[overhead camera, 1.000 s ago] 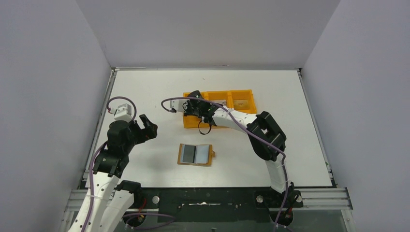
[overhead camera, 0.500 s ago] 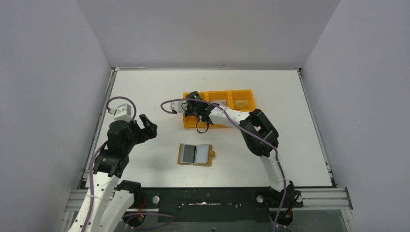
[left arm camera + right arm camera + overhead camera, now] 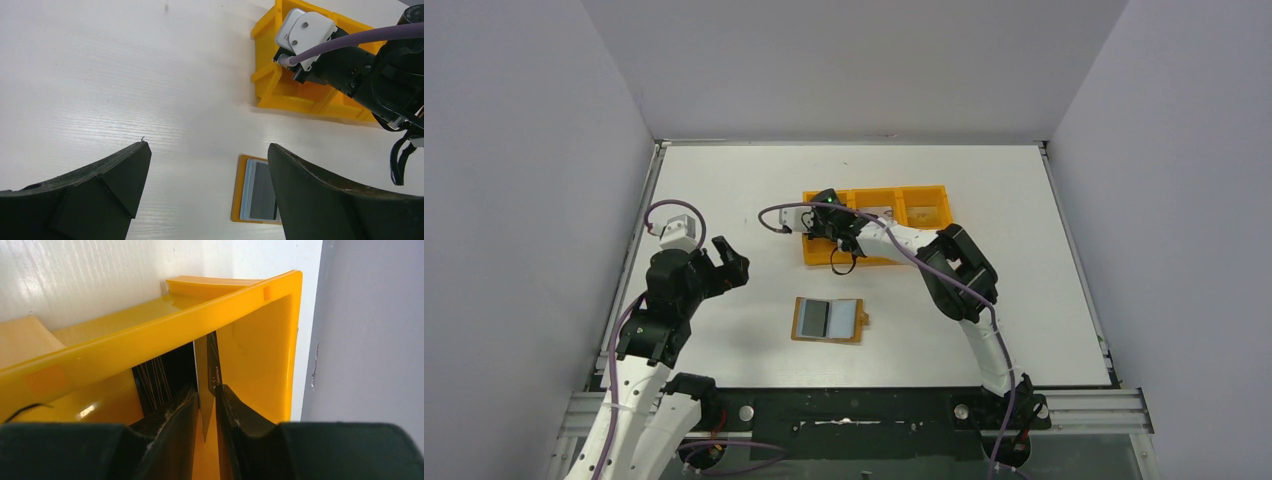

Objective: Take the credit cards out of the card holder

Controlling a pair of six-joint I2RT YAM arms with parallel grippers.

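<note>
The tan card holder (image 3: 860,319) lies open on the table in front of the arms, with grey-blue credit cards (image 3: 822,318) in its pockets. In the left wrist view the card holder (image 3: 238,192) and one credit card (image 3: 261,192) show partly behind a finger. My left gripper (image 3: 729,262) hovers open to the left of it, holding nothing (image 3: 207,147). My right gripper (image 3: 826,224) reaches into the left compartment of the orange tray (image 3: 874,190). A silvery credit card (image 3: 201,365) stands on edge between its fingers (image 3: 207,395), whose jaws are slightly parted around it.
The orange tray (image 3: 150,350) has three compartments and sits behind the card holder, right of centre. Its other compartments hold small pale items (image 3: 921,212). The right arm's purple cable (image 3: 774,212) loops over the tray's left end. Grey walls close in the table on three sides.
The right arm's elbow has shifted left and back while its gripper stayed in the tray. The left arm and the card holder have not moved.
</note>
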